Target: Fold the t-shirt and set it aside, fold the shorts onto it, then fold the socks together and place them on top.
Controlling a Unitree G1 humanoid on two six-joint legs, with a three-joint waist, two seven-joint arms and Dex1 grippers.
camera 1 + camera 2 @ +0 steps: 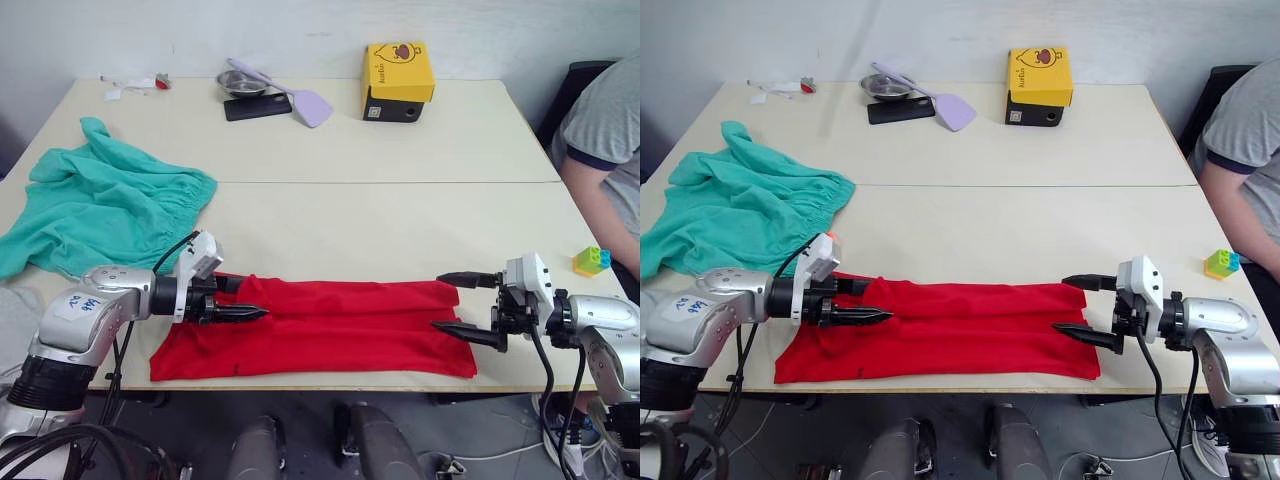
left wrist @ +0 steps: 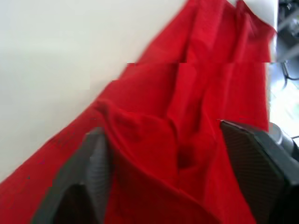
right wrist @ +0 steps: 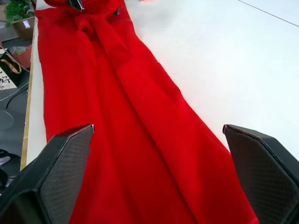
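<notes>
The red t-shirt [image 1: 330, 330] lies as a long, narrow band along the table's near edge. At its left end my left gripper [image 1: 252, 298] is open, its fingers [image 2: 93, 163] spread over bunched red cloth. At the right end my right gripper [image 1: 438, 302] is open too, one finger above the shirt's far corner and one over its near part; the wrist view shows the shirt [image 3: 121, 130] running away between the fingers. The teal-green shorts [image 1: 100, 205] lie crumpled at the back left. A light grey patch, apparently the socks [image 1: 12, 325], shows at the left edge beside my left arm.
At the far edge stand a yellow box on a black one [image 1: 398, 80], a metal bowl [image 1: 240, 82], a lilac spatula [image 1: 305, 100] and a black phone [image 1: 257, 106]. Toy blocks [image 1: 592, 260] sit near the right edge, where a person's arm [image 1: 600, 200] rests.
</notes>
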